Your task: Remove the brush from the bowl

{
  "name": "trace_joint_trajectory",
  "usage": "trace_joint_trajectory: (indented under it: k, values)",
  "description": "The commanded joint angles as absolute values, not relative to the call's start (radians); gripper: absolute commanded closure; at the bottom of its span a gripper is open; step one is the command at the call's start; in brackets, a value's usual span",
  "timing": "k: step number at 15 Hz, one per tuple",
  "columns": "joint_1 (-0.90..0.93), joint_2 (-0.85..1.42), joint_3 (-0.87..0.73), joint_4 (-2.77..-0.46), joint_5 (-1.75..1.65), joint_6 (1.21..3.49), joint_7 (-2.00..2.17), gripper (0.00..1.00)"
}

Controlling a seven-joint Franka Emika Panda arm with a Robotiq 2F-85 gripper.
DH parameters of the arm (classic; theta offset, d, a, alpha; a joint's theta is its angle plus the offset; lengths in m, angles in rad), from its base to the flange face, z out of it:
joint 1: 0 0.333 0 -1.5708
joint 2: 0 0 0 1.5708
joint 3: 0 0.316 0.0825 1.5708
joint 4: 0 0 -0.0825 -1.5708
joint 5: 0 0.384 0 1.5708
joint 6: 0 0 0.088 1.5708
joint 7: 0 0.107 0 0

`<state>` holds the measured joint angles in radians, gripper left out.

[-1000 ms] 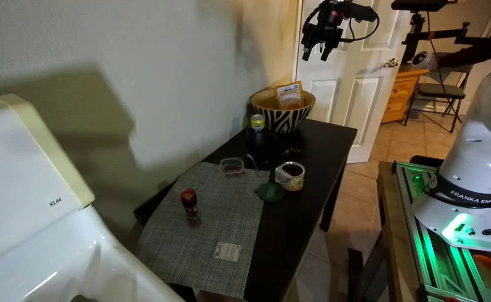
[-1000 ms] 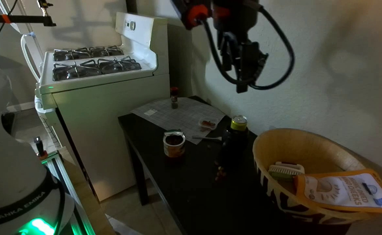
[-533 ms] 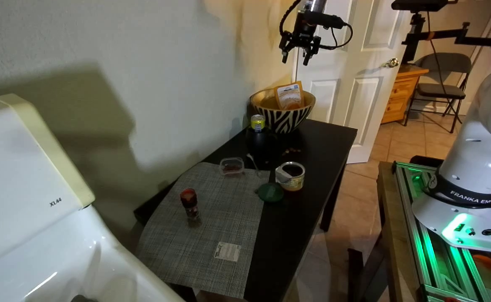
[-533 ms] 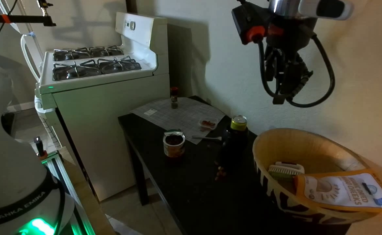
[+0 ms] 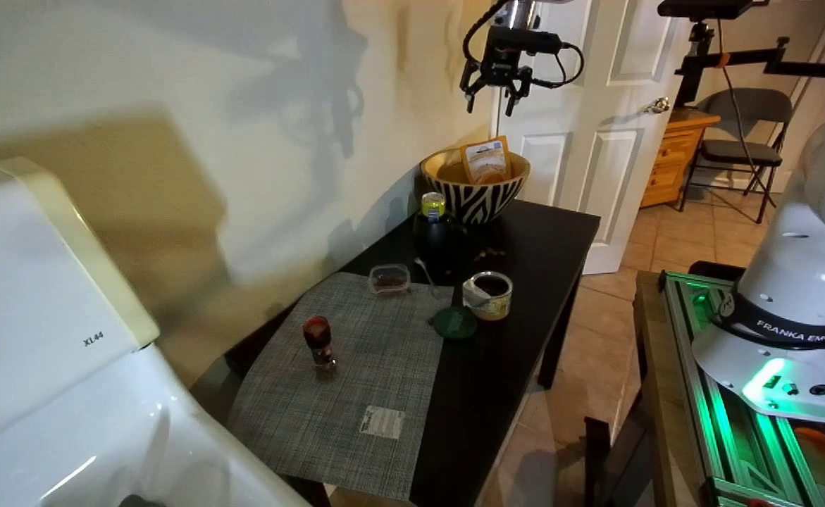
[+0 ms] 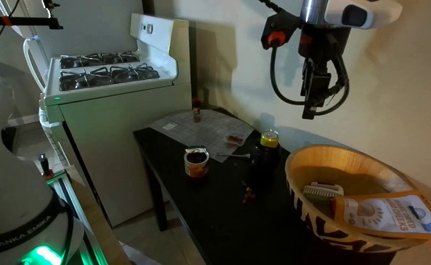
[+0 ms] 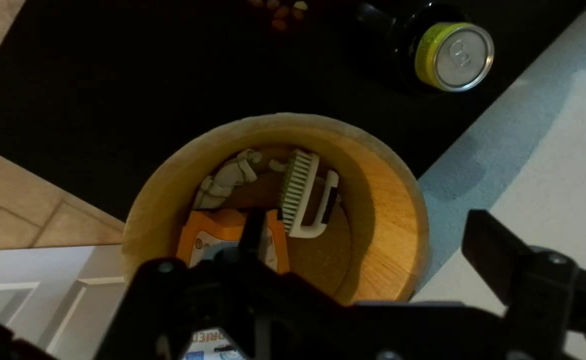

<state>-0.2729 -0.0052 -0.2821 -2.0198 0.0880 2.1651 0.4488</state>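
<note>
The brush (image 7: 299, 192) has white and green bristles and a white loop handle with a black strip. It lies inside the striped bowl (image 7: 393, 200), which also shows in both exterior views (image 5: 479, 201) (image 6: 348, 162). In an exterior view the brush (image 6: 324, 192) sits by the bowl's near wall; elsewhere outside the bowl wall hides it. My gripper (image 7: 368, 232) is open and empty, fingers wide apart. It hangs well above the bowl, pointing down, in both exterior views (image 5: 490, 108) (image 6: 308, 113). In the wrist view the brush lies between the fingers, nearer the left one.
An orange-white pouch (image 6: 392, 215) leans out of the bowl beside the brush. A whitish item (image 7: 227, 180) lies in the bowl too. A black mug holding a yellow can (image 6: 269, 139), an opened tin (image 6: 197, 162) and a spice grinder (image 5: 319, 338) stand on the table. The wall is close behind.
My gripper has moved toward the bowl and now hangs above it; in the last half second it shifted and turned only slightly. The lighting has become brighter. The brush and bowl have not moved.
</note>
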Motion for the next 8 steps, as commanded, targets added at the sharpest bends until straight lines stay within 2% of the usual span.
trace_joint_trajectory:
  k: [1,4,8]
  values:
    - [-0.253,0.067,-0.258,-2.04,0.001,2.254,0.717,0.0]
    - [-0.251,0.148,-0.28,-2.023,-0.041,2.264,0.88,0.0]
    - [-0.291,0.249,-0.336,-1.925,-0.002,2.102,0.916,0.0]
